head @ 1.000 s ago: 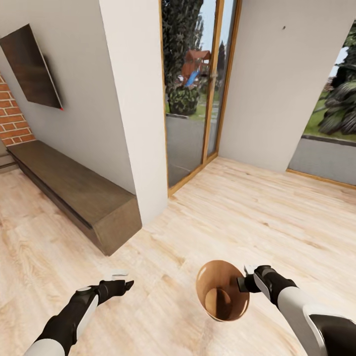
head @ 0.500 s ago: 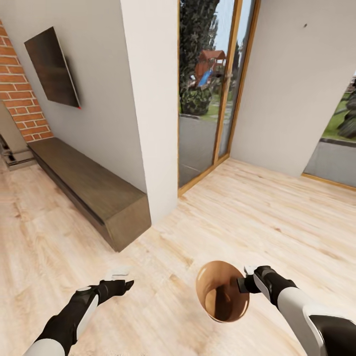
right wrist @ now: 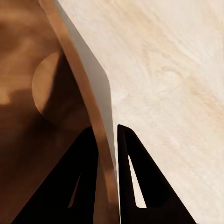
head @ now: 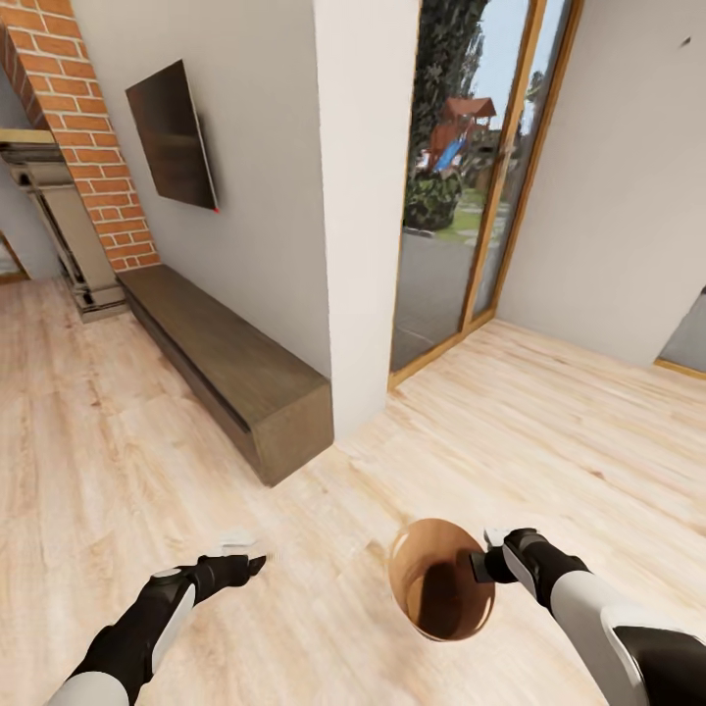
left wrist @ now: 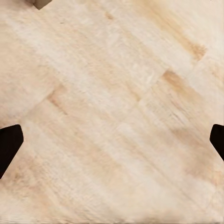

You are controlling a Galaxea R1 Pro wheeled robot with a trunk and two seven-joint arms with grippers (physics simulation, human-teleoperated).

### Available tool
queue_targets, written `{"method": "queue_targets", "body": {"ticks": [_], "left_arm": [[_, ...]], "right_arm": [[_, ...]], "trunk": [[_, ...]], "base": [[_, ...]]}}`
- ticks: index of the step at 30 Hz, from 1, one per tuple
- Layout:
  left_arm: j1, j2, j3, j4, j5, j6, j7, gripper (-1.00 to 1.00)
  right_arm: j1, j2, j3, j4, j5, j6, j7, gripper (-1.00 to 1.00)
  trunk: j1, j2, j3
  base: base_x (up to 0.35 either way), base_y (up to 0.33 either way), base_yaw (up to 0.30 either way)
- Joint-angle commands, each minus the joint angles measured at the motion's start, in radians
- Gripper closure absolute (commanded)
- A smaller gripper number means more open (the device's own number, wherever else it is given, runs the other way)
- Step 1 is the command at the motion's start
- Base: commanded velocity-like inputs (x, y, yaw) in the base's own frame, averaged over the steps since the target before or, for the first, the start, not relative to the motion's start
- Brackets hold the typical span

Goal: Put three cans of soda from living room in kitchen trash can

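The tash can [head: 436,588], glossy orange-brown inside, hangs low in front of me over the wood floor, and its inside looks bare. My right gripper [head: 482,562] is shut on its right rim. In the right wrist view the two dark fingers [right wrist: 88,172] pinch the thin rim of the tash can [right wrist: 28,116], one inside and one outside. Off to the left, my left gripper [head: 245,561] hovers open above the floor with nothing in it; its fingertips [left wrist: 9,144] sit wide apart over bare planks. The cans of soda are out of view.
A low dark wooden bench [head: 230,363] runs along the wall under a black TV [head: 175,137]. A brick chimney [head: 88,137] with a fireplace [head: 59,226] stands at far left. A white pillar [head: 363,196] and a glass door [head: 461,186] lie ahead.
The whole picture has slid to the right, so the camera has turned left; the chimney and fireplace have come into view. Both arms and the bin keep the same pose.
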Motion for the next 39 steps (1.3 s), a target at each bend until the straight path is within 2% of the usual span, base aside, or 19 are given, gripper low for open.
{"method": "queue_targets", "body": {"ticks": [1, 7, 19, 39], "left_arm": [[0.0, 0.0, 0.0, 0.0, 0.0, 0.0, 0.0, -1.0], [0.0, 0.001, 0.0, 0.0, 0.0, -0.001, 0.0, -1.0], [0.0, 0.001, 0.0, 0.0, 0.0, -0.001, 0.0, -1.0], [0.0, 0.0, -0.001, 0.0, -0.001, -0.001, 0.0, -1.0]], "right_arm": [[0.0, 0.0, -0.005, 0.0, -0.009, 0.001, 0.004, 1.0], [0.0, 0.0, -0.005, 0.0, -0.009, 0.0, 0.004, 1.0], [0.001, 0.002, -0.006, 0.001, -0.009, -0.022, 0.004, 1.0], [0.008, 0.011, -0.004, 0.001, -0.008, -0.025, 0.004, 1.0]], "trunk": [[0.0, 0.0, 0.0], [0.0, 0.0, -0.001], [0.0, 0.0, -0.005], [0.0, 0.0, -0.023]], "base": [[-0.138, 0.21, 0.214], [-0.105, 0.149, 0.071], [0.007, 0.013, 0.09], [0.21, 0.205, 0.19]]}}
